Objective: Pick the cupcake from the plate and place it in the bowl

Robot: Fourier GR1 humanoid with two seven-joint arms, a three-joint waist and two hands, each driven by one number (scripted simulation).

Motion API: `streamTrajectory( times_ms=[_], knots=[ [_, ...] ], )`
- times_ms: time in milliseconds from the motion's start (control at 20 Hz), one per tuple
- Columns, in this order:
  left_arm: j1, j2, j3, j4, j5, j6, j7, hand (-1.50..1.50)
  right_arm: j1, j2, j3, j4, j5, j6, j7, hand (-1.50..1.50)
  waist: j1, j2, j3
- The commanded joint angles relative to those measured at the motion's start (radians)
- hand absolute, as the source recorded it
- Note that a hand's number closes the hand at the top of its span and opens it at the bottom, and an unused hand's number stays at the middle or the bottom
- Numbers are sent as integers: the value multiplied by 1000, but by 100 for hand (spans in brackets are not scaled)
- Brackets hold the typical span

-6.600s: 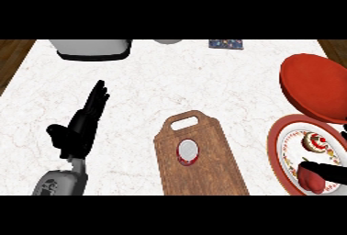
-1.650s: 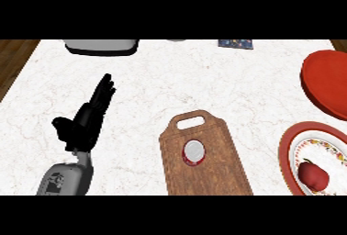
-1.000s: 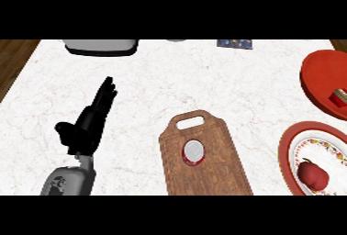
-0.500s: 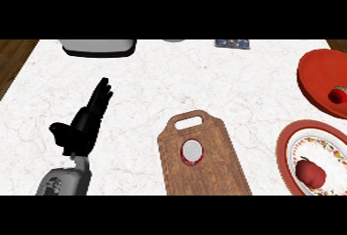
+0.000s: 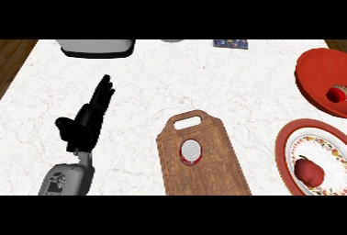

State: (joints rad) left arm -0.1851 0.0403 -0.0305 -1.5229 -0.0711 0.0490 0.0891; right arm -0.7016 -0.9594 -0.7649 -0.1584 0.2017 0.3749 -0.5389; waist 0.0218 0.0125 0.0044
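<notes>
Left hand (image 5: 86,121) rests open on the counter's left side, fingers straight and raised; the right hand is not in view. Cupcake (image 5: 337,93) now sits inside the red bowl (image 5: 318,69) at the right edge, where a moment ago it already sat and, earlier, the bowl was empty. By my judgement the placement is done and the release made. Patterned plate (image 5: 287,151) below holds only a red fruit (image 5: 310,171). Beside it lies a wooden cutting board (image 5: 203,174).
</notes>
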Motion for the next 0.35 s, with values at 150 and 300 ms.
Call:
streamTrajectory(
  times_ms=[150,300],
  knots=[
    [26,26,24,-33,28,-27,11,0,121,-5,7,-20,-18,117,-95,-150,4,-2,0],
    [7,0,0,-9,10,-13,14,0,127,-10,6,-17,-29,129,-85,-150,2,0,0]
  ],
)
